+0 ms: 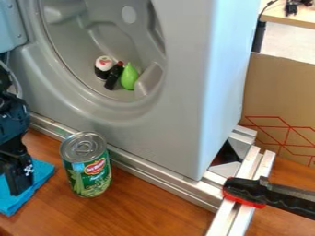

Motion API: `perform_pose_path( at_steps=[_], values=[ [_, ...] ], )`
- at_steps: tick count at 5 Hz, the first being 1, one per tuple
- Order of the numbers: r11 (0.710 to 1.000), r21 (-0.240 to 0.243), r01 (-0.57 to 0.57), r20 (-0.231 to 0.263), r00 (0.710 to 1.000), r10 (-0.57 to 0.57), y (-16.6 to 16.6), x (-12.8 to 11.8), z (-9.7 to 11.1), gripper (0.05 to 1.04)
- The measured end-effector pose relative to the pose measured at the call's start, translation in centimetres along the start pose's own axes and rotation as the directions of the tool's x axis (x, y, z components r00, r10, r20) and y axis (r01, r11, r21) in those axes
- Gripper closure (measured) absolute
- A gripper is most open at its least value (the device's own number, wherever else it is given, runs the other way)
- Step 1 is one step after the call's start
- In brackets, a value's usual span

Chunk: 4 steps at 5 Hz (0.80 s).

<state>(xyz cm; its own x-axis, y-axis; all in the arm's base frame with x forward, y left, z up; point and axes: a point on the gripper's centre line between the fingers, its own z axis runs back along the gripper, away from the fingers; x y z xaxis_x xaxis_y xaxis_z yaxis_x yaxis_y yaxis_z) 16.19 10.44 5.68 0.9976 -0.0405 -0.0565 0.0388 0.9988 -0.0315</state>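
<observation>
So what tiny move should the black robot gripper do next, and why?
Probably rise a little before going sideways: the black robot gripper hangs low over the bright blue cloth, and the silver-topped green metal can stands nearby, so a sideways swing might knock it.

The left edge crops the arm [12, 115] and blue cloth [42, 172].

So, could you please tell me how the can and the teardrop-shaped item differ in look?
The can has straight sides; the teardrop-shaped item tapers upward. The can carries a printed label; the teardrop-shaped item looks plain. Both show green and stand upright.
</observation>
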Motion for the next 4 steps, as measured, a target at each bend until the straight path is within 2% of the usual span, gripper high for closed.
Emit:
perform_pose_path(
  at_steps=[1, 2, 3, 4],
  values=[
    [1.0, -0.005, -0.008, -0.014, 1.0, 0.008, 0.0, -0.1, -0.3, 0.083],
    [0.992, 0.108, -0.066, -0.036, 0.997, 0.07, 1.4, 2.1, 0.4, 0.083],
    [0.99, 0.127, -0.065, -0.01, 0.998, 0.067, 2.7, 4.7, 1.6, 0.083],
    [0.985, 0.15, -0.079, 0.052, 0.996, 0.072, 3.7, 6.6, 2.6, 0.083]
  ],
)
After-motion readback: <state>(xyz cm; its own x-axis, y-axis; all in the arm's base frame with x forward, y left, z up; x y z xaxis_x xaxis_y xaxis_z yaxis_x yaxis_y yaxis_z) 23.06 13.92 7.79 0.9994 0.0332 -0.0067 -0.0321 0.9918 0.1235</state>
